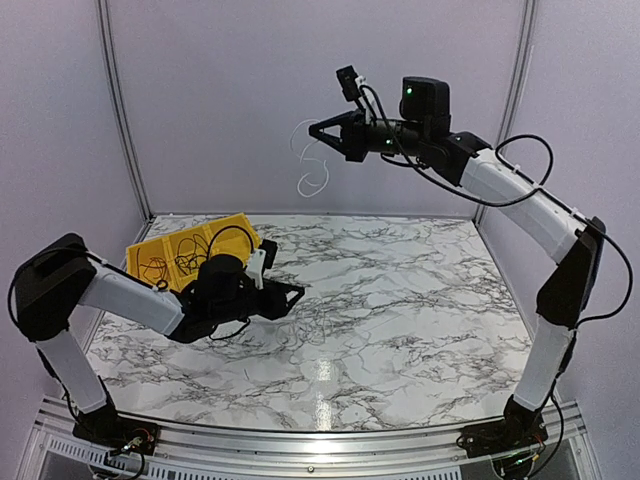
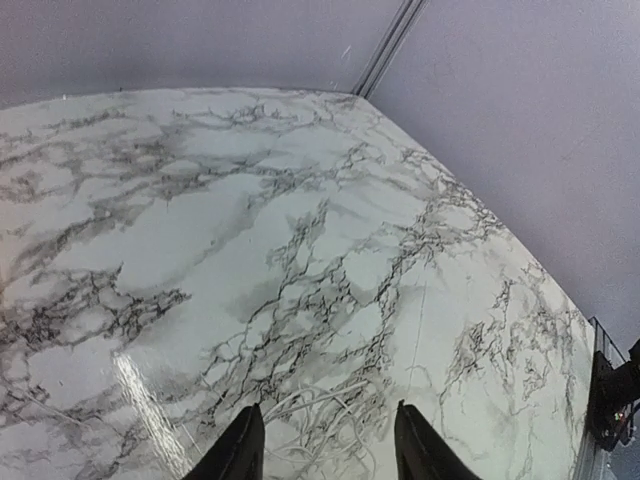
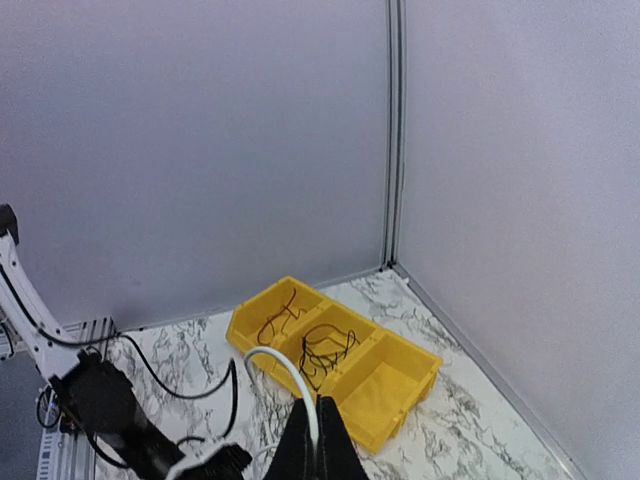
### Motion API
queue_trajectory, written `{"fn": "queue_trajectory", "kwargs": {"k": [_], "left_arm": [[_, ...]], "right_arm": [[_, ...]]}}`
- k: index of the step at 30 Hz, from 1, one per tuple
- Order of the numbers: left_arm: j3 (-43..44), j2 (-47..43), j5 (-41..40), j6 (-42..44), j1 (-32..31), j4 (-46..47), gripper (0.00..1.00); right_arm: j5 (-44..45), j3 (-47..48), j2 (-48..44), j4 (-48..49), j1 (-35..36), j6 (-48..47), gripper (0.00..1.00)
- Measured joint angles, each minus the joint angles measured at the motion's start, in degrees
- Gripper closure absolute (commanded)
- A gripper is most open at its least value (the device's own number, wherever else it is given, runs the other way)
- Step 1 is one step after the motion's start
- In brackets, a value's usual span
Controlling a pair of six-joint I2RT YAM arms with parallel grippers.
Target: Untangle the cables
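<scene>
My right gripper (image 1: 318, 133) is raised high above the table's back and is shut on a pale white cable (image 1: 312, 168) that dangles below it. In the right wrist view the cable (image 3: 281, 366) loops up from the shut fingers (image 3: 320, 440). My left gripper (image 1: 296, 293) is low over the marble table, open. A loose coil of pale cable (image 2: 322, 420) lies on the table between its fingertips (image 2: 243, 446). Thin black cables (image 3: 326, 348) lie in two compartments of a yellow bin (image 3: 383, 430); they also show in the top view (image 1: 188, 256).
The yellow three-part bin (image 1: 232, 222) stands at the back left of the marble table (image 1: 420, 300); its third compartment (image 3: 385, 385) holds nothing. Grey walls close the back and sides. The left arm's thick black cable (image 3: 225, 385) arches near the bin.
</scene>
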Motion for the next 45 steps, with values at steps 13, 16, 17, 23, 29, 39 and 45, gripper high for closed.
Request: {"fn": "queue_trajectory", "kwargs": {"k": [13, 16, 17, 23, 29, 39, 45], "left_arm": [[1.2, -23.8, -9.0, 8.2, 0.0, -19.6, 0.35], [5.1, -25.0, -10.1, 11.9, 0.0, -24.7, 0.33], [7.3, -24.9, -10.2, 13.3, 0.1, -26.9, 0.33], [22.4, -20.3, -7.4, 20.9, 0.5, -36.9, 0.43], [24.2, -17.7, -3.9, 23.4, 0.7, -39.1, 0.75], [22.6, -17.1, -2.4, 21.1, 1.5, -36.7, 1.00], [25.1, -15.6, -6.1, 16.5, 6.1, -39.0, 1.00]], "right_arm": [[1.3, -14.2, -1.7, -4.2, 0.0, -10.5, 1.00], [1.3, -15.0, -2.2, -5.3, 0.5, -12.9, 1.00], [1.3, -15.2, -2.3, -5.5, 0.7, -13.6, 1.00], [1.1, -15.6, -3.0, -7.1, 3.9, -18.2, 1.00], [0.9, -15.7, -4.1, -8.4, 6.3, -20.7, 1.00], [1.8, -17.4, -6.1, -9.3, 6.5, -22.3, 0.54], [5.9, -25.3, -11.5, -10.1, 6.2, -24.7, 0.45]]}}
